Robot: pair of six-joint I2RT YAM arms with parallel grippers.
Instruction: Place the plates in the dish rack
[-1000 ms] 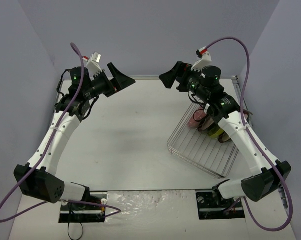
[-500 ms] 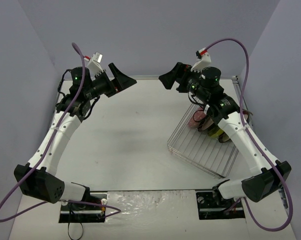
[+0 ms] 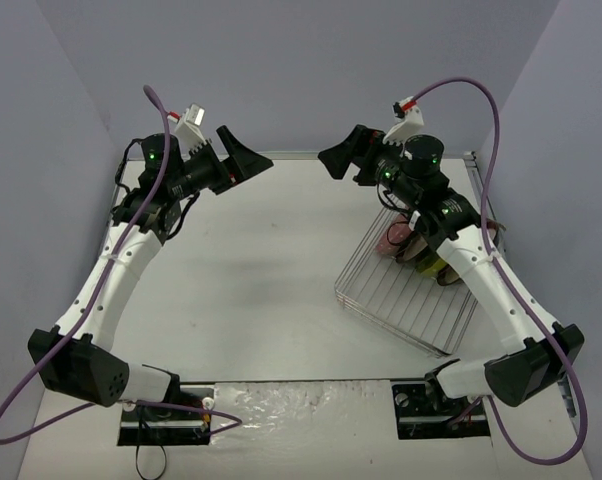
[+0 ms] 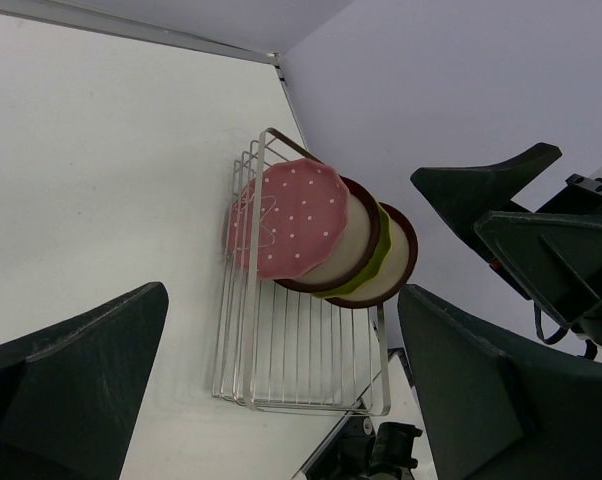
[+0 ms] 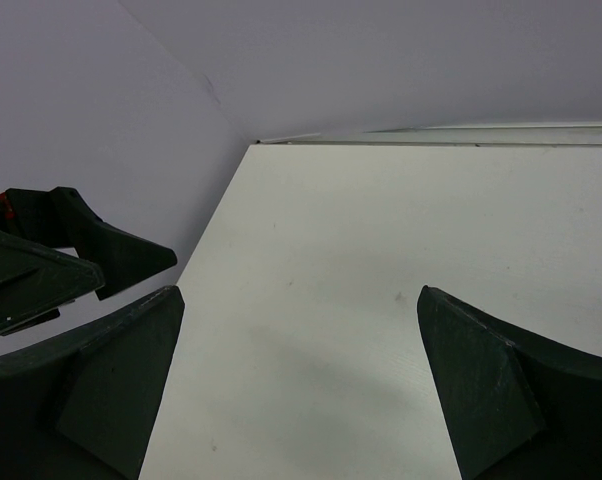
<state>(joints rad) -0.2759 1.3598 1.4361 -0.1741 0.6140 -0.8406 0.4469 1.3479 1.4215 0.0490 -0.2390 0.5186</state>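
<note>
Four plates stand on edge in a row at the far end of the silver wire dish rack (image 4: 301, 350): the pink dotted plate (image 4: 286, 220) in front, then a dark-red-rimmed plate (image 4: 359, 250), the yellow-green plate (image 4: 380, 258) and a second dark-red-rimmed plate (image 4: 403, 262). In the top view the rack (image 3: 406, 295) lies at the right and the plates (image 3: 409, 246) are partly hidden under my right arm. My left gripper (image 3: 246, 158) (image 4: 283, 293) is open and empty, raised at the far left. My right gripper (image 3: 341, 158) (image 5: 299, 292) is open and empty, raised at the far middle, facing the left one.
The white table (image 3: 261, 270) is walled by grey panels at the back and sides. In the left wrist view the right gripper's fingers (image 4: 521, 215) show at the right. In the right wrist view the left gripper's fingers (image 5: 71, 255) show at the left.
</note>
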